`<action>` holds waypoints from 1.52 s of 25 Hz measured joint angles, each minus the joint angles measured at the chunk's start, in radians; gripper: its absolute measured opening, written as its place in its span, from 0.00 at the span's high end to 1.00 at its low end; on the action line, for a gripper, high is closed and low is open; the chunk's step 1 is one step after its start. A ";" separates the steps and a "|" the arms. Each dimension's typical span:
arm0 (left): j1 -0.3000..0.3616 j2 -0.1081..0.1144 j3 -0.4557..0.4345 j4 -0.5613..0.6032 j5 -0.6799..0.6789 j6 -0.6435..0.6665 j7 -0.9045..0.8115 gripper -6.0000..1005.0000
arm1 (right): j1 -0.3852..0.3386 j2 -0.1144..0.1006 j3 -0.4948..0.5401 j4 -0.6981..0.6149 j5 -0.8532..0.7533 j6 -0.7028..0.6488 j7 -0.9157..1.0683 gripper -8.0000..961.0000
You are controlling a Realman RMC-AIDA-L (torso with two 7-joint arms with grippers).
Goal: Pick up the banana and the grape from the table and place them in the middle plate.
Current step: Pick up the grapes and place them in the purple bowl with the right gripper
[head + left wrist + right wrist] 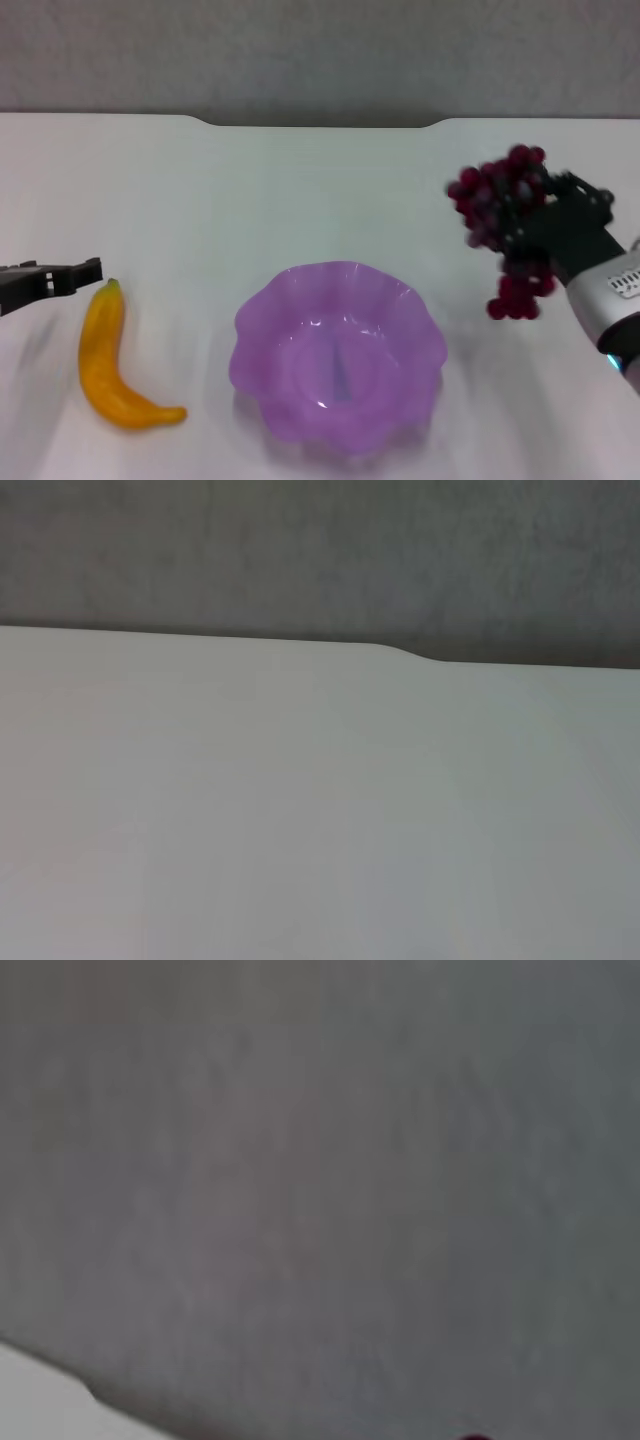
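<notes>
Gripping the grape (503, 222), right end effector (522, 225) hangs above table (300, 190).

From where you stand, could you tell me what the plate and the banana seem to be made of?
The middle plate looks like translucent purple plastic: light passes through its glossy scalloped wall. The banana looks smooth and evenly orange-yellow with a soft sheen, possibly a plastic replica, though real fruit cannot be ruled out.

Bare table (300, 190) beyond middle plate (340, 350)

wall (320, 50) | grey, plain | spans full width of scene's far side
</notes>
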 joint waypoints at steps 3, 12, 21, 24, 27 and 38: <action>-0.015 0.000 0.006 0.030 0.000 0.027 0.000 0.11 | 0.004 0.000 -0.029 0.058 -0.006 -0.001 0.000 0.63; -0.074 -0.003 0.039 0.111 -0.004 0.087 -0.001 0.11 | 0.050 0.000 -0.094 0.143 -0.010 0.119 0.028 0.65; -0.062 -0.001 0.036 0.088 -0.012 0.082 -0.003 0.11 | 0.113 0.002 -0.143 0.046 -0.008 0.183 0.092 0.67; -0.046 -0.002 0.040 0.050 -0.012 0.082 -0.004 0.11 | 0.130 0.004 -0.148 0.012 -0.006 0.210 0.104 0.67; -0.027 -0.002 0.040 0.011 -0.012 0.085 -0.004 0.11 | 0.157 0.005 -0.152 -0.031 -0.005 0.253 0.153 0.67; -0.014 -0.002 0.039 0.010 -0.012 0.088 -0.004 0.11 | 0.265 0.004 -0.124 -0.104 -0.009 0.482 0.257 0.64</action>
